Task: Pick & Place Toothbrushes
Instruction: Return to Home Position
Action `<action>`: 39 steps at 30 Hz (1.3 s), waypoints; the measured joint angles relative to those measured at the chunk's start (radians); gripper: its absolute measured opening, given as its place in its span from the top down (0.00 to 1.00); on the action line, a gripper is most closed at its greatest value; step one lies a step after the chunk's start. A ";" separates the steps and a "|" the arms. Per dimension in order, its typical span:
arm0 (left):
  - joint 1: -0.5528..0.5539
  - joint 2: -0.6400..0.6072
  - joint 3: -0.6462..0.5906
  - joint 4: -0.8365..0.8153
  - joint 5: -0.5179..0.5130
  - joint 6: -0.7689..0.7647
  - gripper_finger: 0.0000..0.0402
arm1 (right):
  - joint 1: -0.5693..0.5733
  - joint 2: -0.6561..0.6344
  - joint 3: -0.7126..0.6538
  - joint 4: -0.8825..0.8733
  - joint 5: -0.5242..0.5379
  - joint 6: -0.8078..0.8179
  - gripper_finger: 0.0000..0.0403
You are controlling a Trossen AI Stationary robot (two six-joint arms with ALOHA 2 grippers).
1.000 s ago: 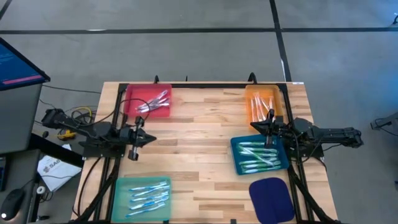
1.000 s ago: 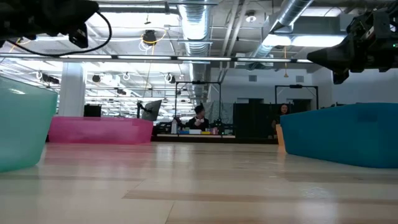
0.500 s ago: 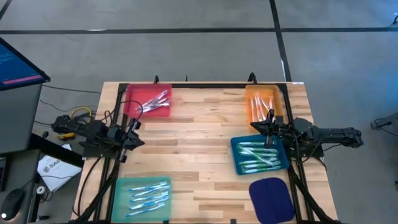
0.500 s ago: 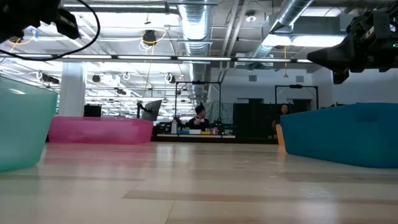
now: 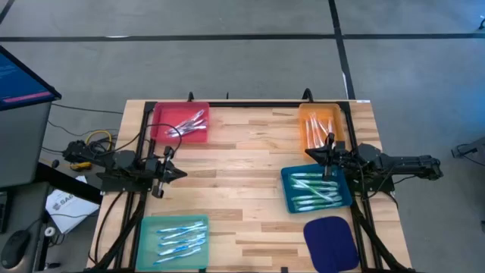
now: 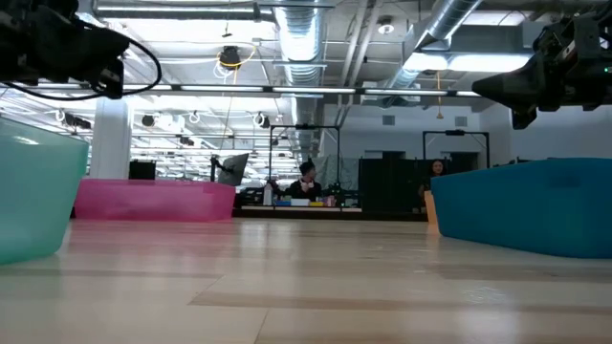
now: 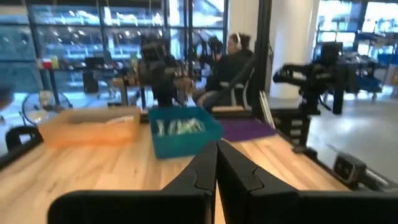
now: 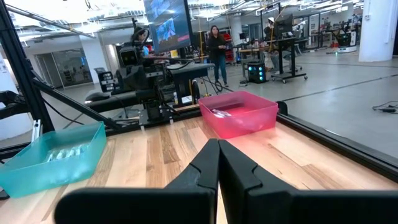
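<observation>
Toothbrushes lie in four trays on the wooden table: a red tray (image 5: 182, 123) far left, an orange tray (image 5: 320, 127) far right, a blue tray (image 5: 314, 188) near right and a teal tray (image 5: 174, 241) near left. My left gripper (image 5: 182, 173) hangs shut and level above the table's left side, between the red and teal trays, with nothing in it. My right gripper (image 5: 309, 154) hangs shut and level above the right side, between the orange and blue trays, also holding nothing. The wrist views show each pair of fingers closed, left (image 7: 216, 149) and right (image 8: 219, 146).
A dark blue mat (image 5: 330, 236) lies at the near right corner. Black frame bars (image 5: 227, 104) run along the table's far edge and sides. Bare wood (image 5: 242, 174) lies between the two grippers. People sit and stand in the room beyond the table.
My left arm swung toward the table's left edge and then came back, and is still moving, now a little lower and level. Its fingers have stayed shut.
</observation>
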 joint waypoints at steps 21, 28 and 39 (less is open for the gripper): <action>0.000 0.033 0.000 -0.036 0.009 0.027 0.99 | 0.000 0.000 0.000 0.000 0.000 0.000 1.00; 0.000 0.071 0.000 -0.025 0.009 0.027 0.99 | 0.000 0.000 0.000 0.000 0.000 0.000 1.00; 0.000 0.124 0.000 -0.017 0.011 0.027 0.99 | 0.000 0.000 0.000 0.000 0.000 0.000 1.00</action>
